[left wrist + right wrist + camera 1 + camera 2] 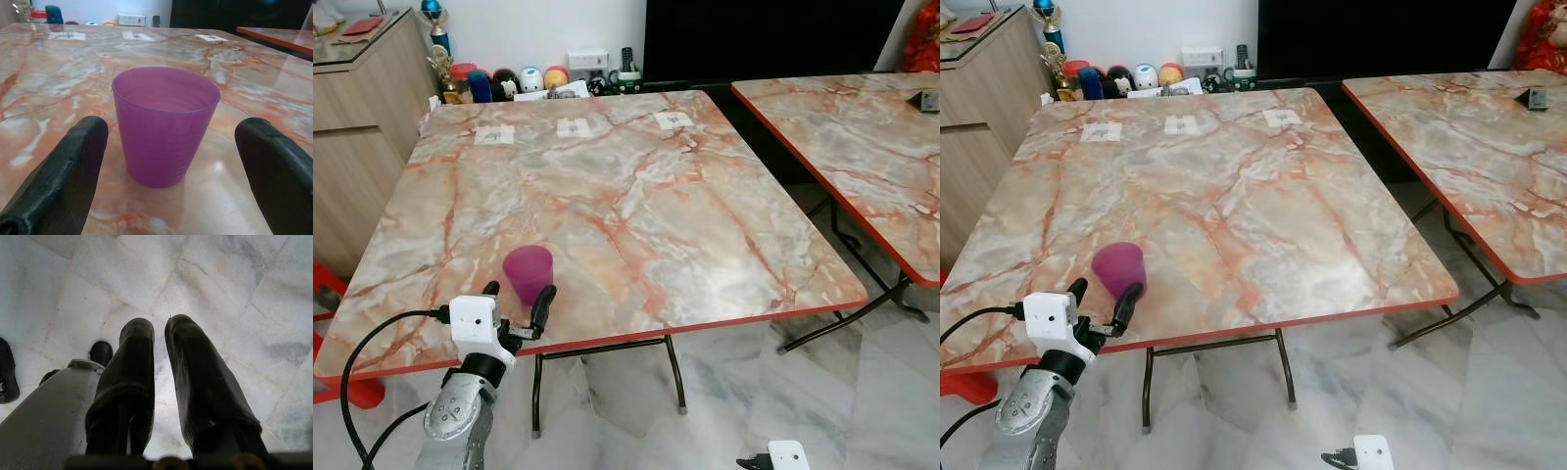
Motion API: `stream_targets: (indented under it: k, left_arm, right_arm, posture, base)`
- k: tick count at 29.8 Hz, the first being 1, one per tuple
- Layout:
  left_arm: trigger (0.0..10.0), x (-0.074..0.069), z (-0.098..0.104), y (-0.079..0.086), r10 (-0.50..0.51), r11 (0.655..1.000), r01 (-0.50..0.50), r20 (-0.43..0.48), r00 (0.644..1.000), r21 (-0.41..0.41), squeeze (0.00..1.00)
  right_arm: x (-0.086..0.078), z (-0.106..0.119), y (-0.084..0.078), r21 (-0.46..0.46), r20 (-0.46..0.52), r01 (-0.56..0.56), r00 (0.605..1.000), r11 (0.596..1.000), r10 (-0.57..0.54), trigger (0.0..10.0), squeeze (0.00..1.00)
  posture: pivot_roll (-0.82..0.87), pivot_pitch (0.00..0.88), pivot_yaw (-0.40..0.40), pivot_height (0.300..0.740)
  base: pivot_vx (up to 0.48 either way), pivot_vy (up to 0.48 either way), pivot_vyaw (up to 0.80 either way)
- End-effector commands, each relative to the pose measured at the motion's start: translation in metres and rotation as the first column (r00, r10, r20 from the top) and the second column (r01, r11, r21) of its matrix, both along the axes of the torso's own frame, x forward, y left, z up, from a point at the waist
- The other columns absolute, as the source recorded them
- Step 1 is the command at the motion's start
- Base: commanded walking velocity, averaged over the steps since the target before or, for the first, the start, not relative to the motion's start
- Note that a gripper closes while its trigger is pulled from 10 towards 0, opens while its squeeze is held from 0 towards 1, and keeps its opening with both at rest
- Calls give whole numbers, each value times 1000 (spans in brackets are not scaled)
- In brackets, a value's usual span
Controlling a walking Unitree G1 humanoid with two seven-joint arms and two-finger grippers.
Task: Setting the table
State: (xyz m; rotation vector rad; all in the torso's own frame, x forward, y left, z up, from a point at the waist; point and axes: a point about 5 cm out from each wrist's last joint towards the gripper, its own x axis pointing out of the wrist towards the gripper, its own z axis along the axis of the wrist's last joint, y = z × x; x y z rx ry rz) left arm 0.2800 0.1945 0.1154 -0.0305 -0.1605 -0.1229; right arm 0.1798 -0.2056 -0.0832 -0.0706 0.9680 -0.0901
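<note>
A purple plastic cup stands upright on the marble-patterned table, close to its near edge on the left. My left gripper is open just in front of the cup, one black finger on each side and apart from it; the left wrist view shows the cup between the fingers with a gap on both sides. Three white paper slips lie along the table's far edge. My right gripper hangs idle over the floor, fingers close together with nothing between them.
A second marble table stands at the right, with a gap between the two. A wooden cabinet is at the left, small jars and toys behind the table, a red stool at lower left. White tile floor lies below.
</note>
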Motion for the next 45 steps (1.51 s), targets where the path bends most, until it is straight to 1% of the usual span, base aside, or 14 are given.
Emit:
stream_targets:
  k: [1, 9, 12, 17, 26, 45]
  left_arm:
    - [10000, 0, -6, 2, 16, 1000, -16, -21, 1000, 0, 0]
    - [10000, 2, -20, -1, 11, 1000, -10, -81, 997, 15, 0]
    - [10000, 6, -26, -5, 7, 1000, -6, -95, 995, 11, 0]
    - [10000, 12, -32, -6, 19, 1000, -18, -116, 993, 9, 0]
    - [10000, 15, -33, -4, 40, 999, -39, -110, 993, 9, 0]
    - [10000, 18, -33, -7, 39, 999, -38, -100, 994, 14, 0]
  right_arm:
    - [-4, -2, -1, -8, -11, -5, 1000, 1000, 5, 10000, 0]
    - [-3, -1, -1, -8, -11, -9, 1000, 1000, 9, 10000, 0]
    - [-3, -1, -1, -9, -11, -9, 1000, 1000, 9, 10000, 0]
    - [-4, -2, -1, -8, -12, -9, 1000, 1000, 8, 10000, 0]
    - [-4, -2, -1, -11, -14, -17, 1000, 1000, 17, 10000, 0]
    - [-4, -2, -1, -12, -14, -19, 1000, 1000, 19, 10000, 0]
  posture:
    - [42, 98, -32, 740]
    - [41, 100, -34, 740]
    - [40, 104, -37, 740]
    - [32, 106, -35, 740]
    - [32, 110, -38, 740]
    - [29, 112, -38, 740]
  base:
    - [0, 0, 0]
    - [0, 0, 0]
    - [0, 0, 0]
    - [0, 0, 0]
    - [0, 0, 0]
    - [0, 0, 0]
